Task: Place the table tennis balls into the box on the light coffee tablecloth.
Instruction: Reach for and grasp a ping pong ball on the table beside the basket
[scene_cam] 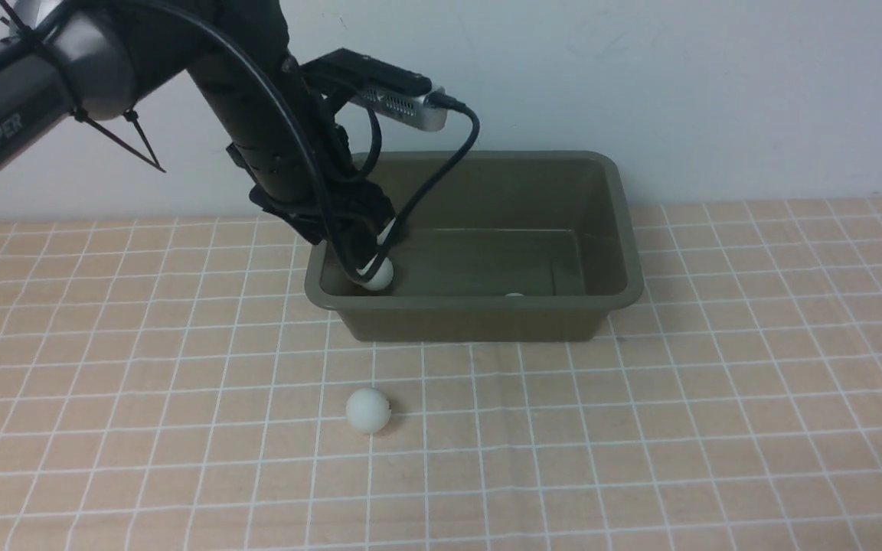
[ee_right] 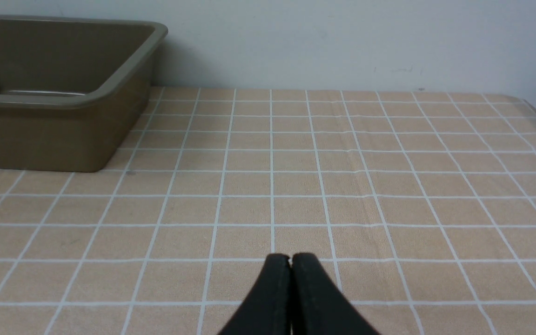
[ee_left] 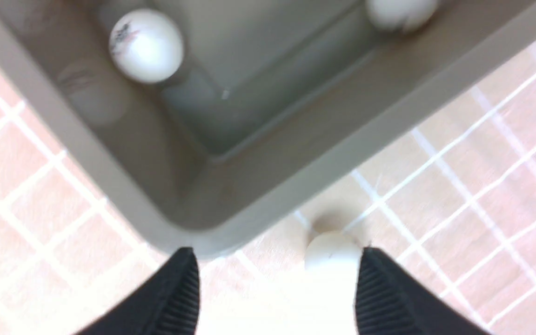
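From the left, see in the front view the left arm (scene_cam: 257, 115), angled down over the left end of the box (scene_cam: 472, 321), near the middle of the tablecloth's (scene_cam: 755, 383) far edge. Cannot make out the fingertips there, but in the left wrist view find the left gripper (ee_left: 277, 293) wide, with nothing held. Inside the box, by its left wall, spot a white ball (scene_cam: 377, 274), partly crossed by a cable (scene_cam: 441, 177) in the front view; only in the left wrist view read dark print on it. Outside, on the cloth near the box's near left corner, find a loose ball (scene_cam: 368, 410), plain in the front view and washed out by glare in the left wrist view. Farther right in the box, catch merely a sliver of another ball (scene_cam: 514, 295) over the near rim from the front; see more of it, cut by the frame, in the left wrist view. At far right, in the right wrist view alone, meet the right gripper (ee_right: 291, 263), narrow, its tips together, with the box's right end also in sight
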{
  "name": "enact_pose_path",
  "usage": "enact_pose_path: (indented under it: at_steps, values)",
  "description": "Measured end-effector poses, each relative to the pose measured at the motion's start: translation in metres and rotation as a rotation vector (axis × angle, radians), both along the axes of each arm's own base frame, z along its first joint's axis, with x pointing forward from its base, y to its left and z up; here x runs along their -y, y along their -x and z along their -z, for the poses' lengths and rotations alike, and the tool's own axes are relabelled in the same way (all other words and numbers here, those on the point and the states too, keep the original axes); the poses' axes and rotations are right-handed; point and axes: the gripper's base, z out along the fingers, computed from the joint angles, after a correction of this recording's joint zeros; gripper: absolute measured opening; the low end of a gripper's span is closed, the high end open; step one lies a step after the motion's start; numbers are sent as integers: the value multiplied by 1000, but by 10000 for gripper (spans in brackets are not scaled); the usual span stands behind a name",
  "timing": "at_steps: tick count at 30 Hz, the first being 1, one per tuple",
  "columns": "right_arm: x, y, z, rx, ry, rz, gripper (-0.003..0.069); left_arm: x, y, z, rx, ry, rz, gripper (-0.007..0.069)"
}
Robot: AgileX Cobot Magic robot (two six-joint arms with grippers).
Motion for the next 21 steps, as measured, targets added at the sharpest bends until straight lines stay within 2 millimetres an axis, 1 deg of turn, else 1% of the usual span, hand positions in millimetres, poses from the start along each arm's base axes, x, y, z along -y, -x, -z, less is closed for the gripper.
enact_pose_path:
  at_steps: [3, 5, 6, 8, 12, 17, 21]
  values:
    - [0, 0, 0, 0, 0, 0, -16, 0, 2, 9, -36, 3, -21, 373]
    - [0, 0, 0, 0, 0, 0, -16, 4, 7, 22, -86, -3, -17, 373]
    - [0, 0, 0, 0, 0, 0, -16, 4, 8, 23, -90, -5, -16, 373]
    - [0, 0, 0, 0, 0, 0, -16, 11, 16, 38, -140, -31, 8, 373]
    - [0, 0, 0, 0, 0, 0, -16, 22, 29, 59, -200, -77, 47, 373]
    - [0, 0, 0, 0, 0, 0, -16, 35, 37, 74, -237, -104, 77, 373]
    - [0, 0, 0, 0, 0, 0, -16, 43, 36, 82, -231, -122, 79, 373]
